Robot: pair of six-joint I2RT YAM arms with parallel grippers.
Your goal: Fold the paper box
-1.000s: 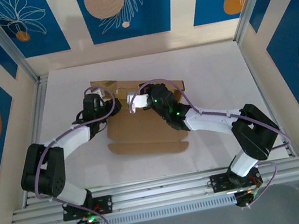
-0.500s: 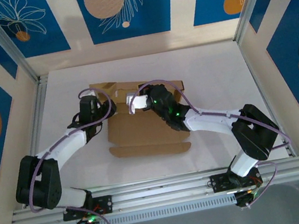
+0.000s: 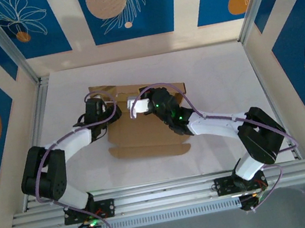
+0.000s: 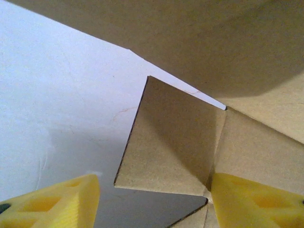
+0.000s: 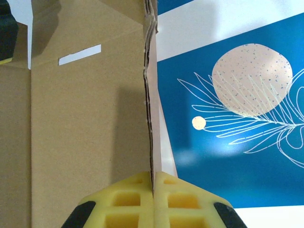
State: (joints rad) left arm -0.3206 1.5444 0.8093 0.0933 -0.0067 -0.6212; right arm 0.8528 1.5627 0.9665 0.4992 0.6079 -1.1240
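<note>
You'll find the paper box (image 3: 144,133) in the middle of the white table (image 3: 216,74), its long axis running left to right across the top view. Its near flap lies flat and points toward the arm bases, its front edge ending in rounded tabs. The far side is raised off the table. It is plain brown corrugated cardboard, matte, with sharp creases. Your right gripper (image 3: 134,104) sits at the far wall of the box, left of the wall's middle. The right wrist camera tells you more: the yellow ribbed pads (image 5: 128,199) are pressed together on the wall's upright edge, and you can see the layered cut edge of the board running straight up from them. The same view shows a narrow slot (image 5: 80,54) cut through the panel to the left of that edge and a blue leaf-patterned wall panel (image 5: 237,95) to its right. Your left gripper (image 3: 110,114) is at the box's far-left corner. From the left wrist camera you see its two yellow fingers (image 4: 61,202) spread wide, with a small side flap (image 4: 171,147) standing between them, creased where it joins the larger panel, clamped by neither finger.
</note>
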